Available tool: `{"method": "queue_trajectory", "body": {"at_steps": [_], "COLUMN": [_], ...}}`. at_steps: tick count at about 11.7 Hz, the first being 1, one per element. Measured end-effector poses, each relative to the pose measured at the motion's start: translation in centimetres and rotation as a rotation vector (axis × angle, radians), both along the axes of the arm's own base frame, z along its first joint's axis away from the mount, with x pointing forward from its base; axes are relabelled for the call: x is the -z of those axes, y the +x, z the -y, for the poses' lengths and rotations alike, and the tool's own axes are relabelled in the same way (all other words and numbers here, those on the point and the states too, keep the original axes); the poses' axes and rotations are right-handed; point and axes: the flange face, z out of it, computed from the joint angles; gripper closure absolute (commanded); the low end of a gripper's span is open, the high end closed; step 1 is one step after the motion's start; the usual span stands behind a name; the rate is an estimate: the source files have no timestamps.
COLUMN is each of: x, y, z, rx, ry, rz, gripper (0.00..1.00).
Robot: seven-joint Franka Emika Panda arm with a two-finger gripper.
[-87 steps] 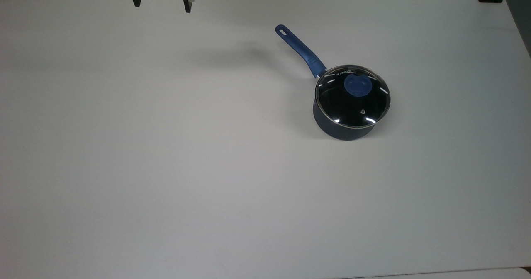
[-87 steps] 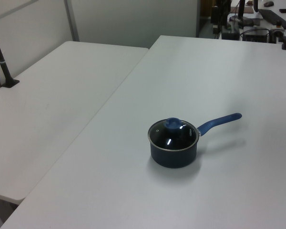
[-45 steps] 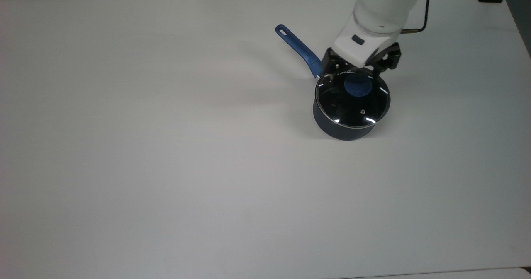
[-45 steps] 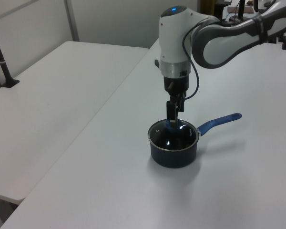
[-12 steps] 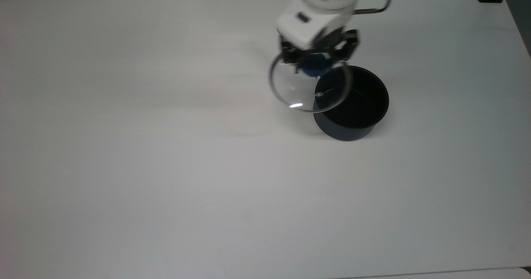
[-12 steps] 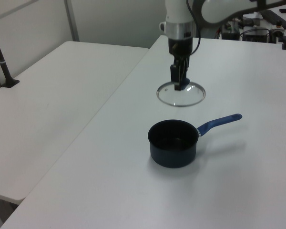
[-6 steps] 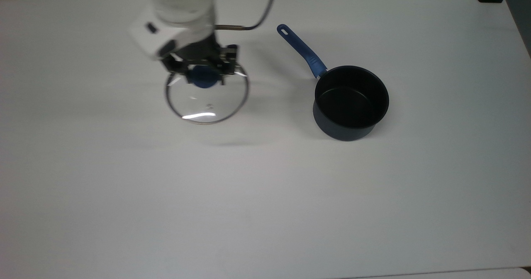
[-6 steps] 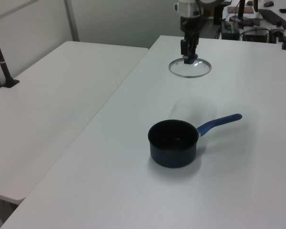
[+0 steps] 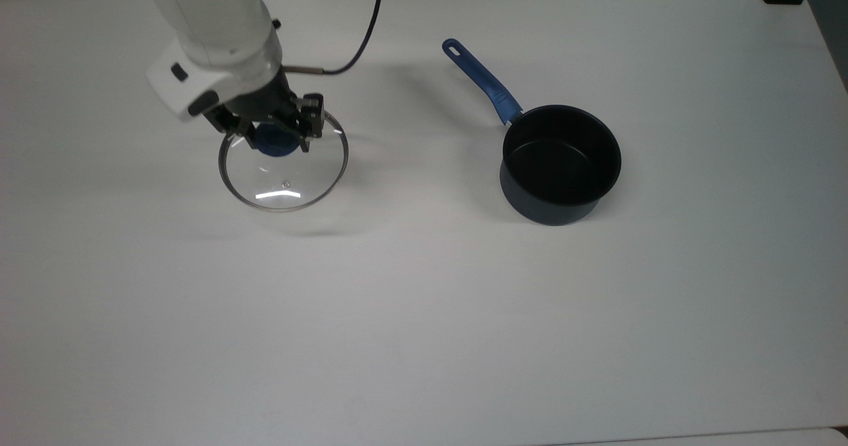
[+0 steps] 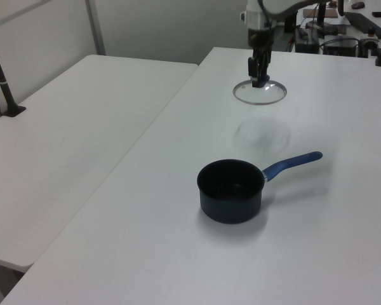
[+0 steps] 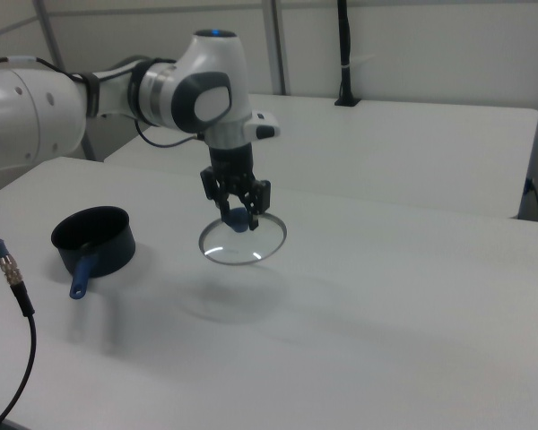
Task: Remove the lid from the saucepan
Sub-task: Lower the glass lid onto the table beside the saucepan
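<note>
Pinched on the round blue knob (image 9: 276,145) of the clear glass lid with its metal rim (image 9: 283,163), the jaws of the black two-finger gripper (image 9: 275,136) carried that lid clear of the table, in the upper left of the top view. Its faint round shadow lay on the tabletop below it in the left view and the right view. A small vent hole (image 9: 286,183) showed in the glass, and no writing could be read on it.

At the right of the top view, well apart from the lid, the small dark navy round saucepan (image 9: 560,164) stood uncovered, its black inside showing. Its long blue handle (image 9: 482,82) ran toward the upper left of the top view, a hole at its end.

The saucepan rested on a plain white table (image 9: 424,313). A second white table (image 10: 63,146) stood beside it at the left view's left, with pale partition walls (image 10: 165,25) behind. A black cable (image 9: 361,35) trailed from the white arm (image 9: 212,22).
</note>
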Motion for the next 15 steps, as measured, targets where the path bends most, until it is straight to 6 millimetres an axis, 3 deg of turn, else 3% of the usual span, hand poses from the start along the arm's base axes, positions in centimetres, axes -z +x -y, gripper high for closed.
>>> {"method": "queue_trajectory", "body": {"at_steps": [6, 12, 15], "x": [7.0, 11.4, 11.8], "y": [1.1, 1.1, 1.0], "z": [1.5, 1.4, 1.3], "rx": [-0.008, -0.021, -0.025], "ry": [-0.038, -0.055, -0.056], "rz": [-0.026, -0.033, -0.034], "gripper": [0.44, 0.44, 0.41]}}
